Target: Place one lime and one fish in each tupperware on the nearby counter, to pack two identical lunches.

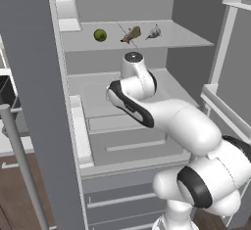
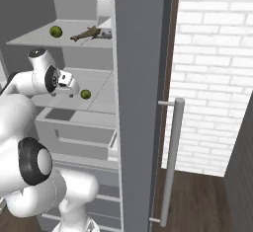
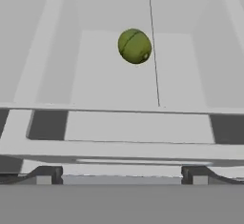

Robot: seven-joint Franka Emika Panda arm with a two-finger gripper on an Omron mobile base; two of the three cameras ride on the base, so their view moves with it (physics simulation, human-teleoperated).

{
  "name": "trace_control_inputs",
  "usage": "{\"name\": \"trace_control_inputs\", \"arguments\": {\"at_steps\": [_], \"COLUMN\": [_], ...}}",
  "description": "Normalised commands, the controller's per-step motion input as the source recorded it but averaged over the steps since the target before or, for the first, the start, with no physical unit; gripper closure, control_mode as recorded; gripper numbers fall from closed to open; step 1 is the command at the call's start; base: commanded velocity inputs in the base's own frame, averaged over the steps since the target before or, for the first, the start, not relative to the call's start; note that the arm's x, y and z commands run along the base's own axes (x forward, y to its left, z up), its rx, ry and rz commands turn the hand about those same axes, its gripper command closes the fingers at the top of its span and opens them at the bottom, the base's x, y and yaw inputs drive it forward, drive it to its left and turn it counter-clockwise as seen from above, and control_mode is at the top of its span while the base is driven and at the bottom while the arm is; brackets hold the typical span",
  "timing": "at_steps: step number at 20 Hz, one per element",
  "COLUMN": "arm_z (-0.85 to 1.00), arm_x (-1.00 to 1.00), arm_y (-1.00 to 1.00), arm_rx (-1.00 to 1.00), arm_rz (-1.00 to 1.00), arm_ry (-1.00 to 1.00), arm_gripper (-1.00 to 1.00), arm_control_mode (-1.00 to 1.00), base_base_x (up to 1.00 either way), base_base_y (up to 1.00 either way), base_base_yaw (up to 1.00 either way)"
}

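The robot is reaching into an open fridge. The gripper (image 3: 122, 173) is wide open and holds nothing. Its two dark tips stand far apart at the bottom of the hand view.

A lime (image 3: 135, 46) sits by itself on the middle shelf (image 2: 101, 95), straight ahead of the gripper and not touching it. From the right base view the same lime (image 2: 85, 94) lies just past the hand. On the top shelf (image 1: 186, 35) are a second lime (image 1: 100, 35), a brown fish (image 1: 131, 34) and a grey fish (image 1: 154, 33). The two fish lie close together, and the second lime is a bit apart from them.

I think the step right now is getting the first lime. Nothing looks packed yet. Next the gripper should slide forward until the lime is between its tips, then squeeze gently. The lime is round, so it may roll away if it gets bumped.

There is lots of bare shelf around the lime, so there is room to move. The top shelf is close above the arm. The front of a drawer (image 2: 74, 127) sticks out below the shelf. The tall fridge door (image 2: 141, 102) stands close on the right side, so the arm should pull straight back out.
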Motion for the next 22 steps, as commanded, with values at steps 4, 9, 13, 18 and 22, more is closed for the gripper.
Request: {"name": "trace_control_inputs", "arguments": {"at_steps": [4, 9, 13, 18, 22], "arm_z": [-0.29, -0.18, 0.0, -0.06, -0.04], "arm_x": [0.32, 0.14, 0.11, 0.0, 0.24], "arm_y": [0.0, 0.0, -0.1, -0.06, -0.08], "arm_rx": [-0.1, -0.13, -0.05, 0.0, 0.04], "arm_rz": [0.22, 0.23, 0.14, 0.01, -0.07], "arm_ry": [0.0, 0.01, -0.01, -0.01, 0.0], "arm_gripper": [-1.0, -1.0, -1.0, -1.0, -1.0], "arm_control_mode": [-1.0, -1.0, -1.0, -1.0, -1.0], "base_base_x": [0.0, 0.0, 0.0, 0.0, 0.0], "base_base_y": [0.0, 0.0, 0.0, 0.0, 0.0], "base_base_yaw": [0.0, 0.0, 0.0, 0.0, 0.0]}}
